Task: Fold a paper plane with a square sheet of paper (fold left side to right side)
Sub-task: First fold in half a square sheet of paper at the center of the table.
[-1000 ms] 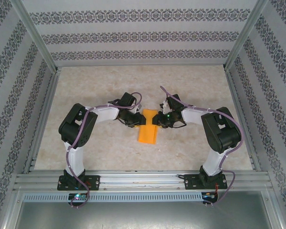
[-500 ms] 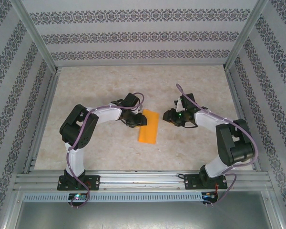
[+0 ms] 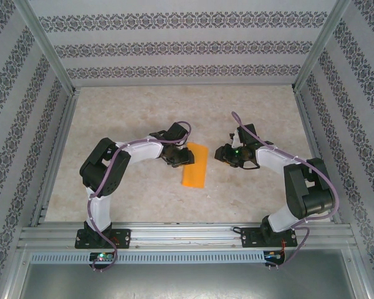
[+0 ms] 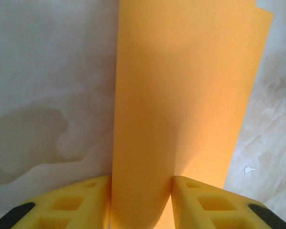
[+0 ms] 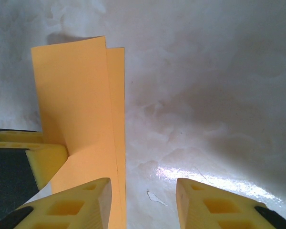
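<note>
The thin bright orange square sheet of paper [image 3: 194, 165], doubled over into a narrow rectangle, lies on the pale marbled tabletop [image 3: 249, 112] between the two arms. The left gripper [image 4: 142, 202] has its yellow fingers either side of the folded edge, apparently pinning it so the crease holds, though whether they truly pinch the paper I cannot tell. The right gripper [image 5: 143, 200] hangs just beside the sheet, jaws parted and empty, probably having let go.

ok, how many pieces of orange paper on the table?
1. The folded orange sheet lies mid-table, its left edge between the left gripper's fingers; the right gripper is open beside it. Anything under the arms is hidden.
</note>
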{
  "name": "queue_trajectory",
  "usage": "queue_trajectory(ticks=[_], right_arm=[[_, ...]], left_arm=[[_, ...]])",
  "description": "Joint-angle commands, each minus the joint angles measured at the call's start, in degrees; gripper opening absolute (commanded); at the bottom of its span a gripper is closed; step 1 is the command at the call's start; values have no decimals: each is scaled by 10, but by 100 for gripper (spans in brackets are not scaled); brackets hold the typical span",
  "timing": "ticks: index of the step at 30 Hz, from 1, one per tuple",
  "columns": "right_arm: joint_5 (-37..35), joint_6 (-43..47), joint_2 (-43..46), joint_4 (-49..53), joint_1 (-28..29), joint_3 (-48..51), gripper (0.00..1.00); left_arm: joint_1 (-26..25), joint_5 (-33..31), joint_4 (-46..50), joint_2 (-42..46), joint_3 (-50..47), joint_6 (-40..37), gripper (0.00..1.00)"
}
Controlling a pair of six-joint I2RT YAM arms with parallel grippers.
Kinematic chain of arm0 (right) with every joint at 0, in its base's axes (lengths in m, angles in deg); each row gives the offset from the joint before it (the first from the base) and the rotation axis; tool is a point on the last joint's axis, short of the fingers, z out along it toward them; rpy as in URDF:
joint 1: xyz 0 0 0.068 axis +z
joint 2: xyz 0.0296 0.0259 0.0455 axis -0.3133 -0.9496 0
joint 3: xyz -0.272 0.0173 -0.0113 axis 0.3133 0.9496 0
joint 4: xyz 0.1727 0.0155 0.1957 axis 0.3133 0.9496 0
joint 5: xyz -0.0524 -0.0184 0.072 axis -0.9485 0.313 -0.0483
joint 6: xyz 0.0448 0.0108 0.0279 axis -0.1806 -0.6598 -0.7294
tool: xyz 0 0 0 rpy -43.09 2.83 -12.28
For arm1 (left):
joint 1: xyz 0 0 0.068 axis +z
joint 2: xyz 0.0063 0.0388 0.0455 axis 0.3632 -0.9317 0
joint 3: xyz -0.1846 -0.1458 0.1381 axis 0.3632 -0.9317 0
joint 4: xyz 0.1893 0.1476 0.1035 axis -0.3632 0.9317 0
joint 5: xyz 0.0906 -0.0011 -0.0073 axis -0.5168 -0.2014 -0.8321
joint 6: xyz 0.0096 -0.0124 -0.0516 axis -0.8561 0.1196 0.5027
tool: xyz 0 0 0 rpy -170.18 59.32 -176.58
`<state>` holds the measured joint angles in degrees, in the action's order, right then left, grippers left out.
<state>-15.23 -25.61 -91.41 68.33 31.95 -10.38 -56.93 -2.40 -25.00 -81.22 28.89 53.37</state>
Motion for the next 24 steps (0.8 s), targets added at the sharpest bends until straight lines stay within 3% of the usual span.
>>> queue_trajectory(ticks=[1,11,24], right_arm=[[-2,17,4,9,-3,6,41],[6,22,1,7,-2,6,40],[48,-3,-19,-11,3,11,40]], left_arm=[[-53,62,76,-47,-22,11,39],[-52,49,149,-76,32,-95,43],[-44,47,158,-92,53,-117,43]])
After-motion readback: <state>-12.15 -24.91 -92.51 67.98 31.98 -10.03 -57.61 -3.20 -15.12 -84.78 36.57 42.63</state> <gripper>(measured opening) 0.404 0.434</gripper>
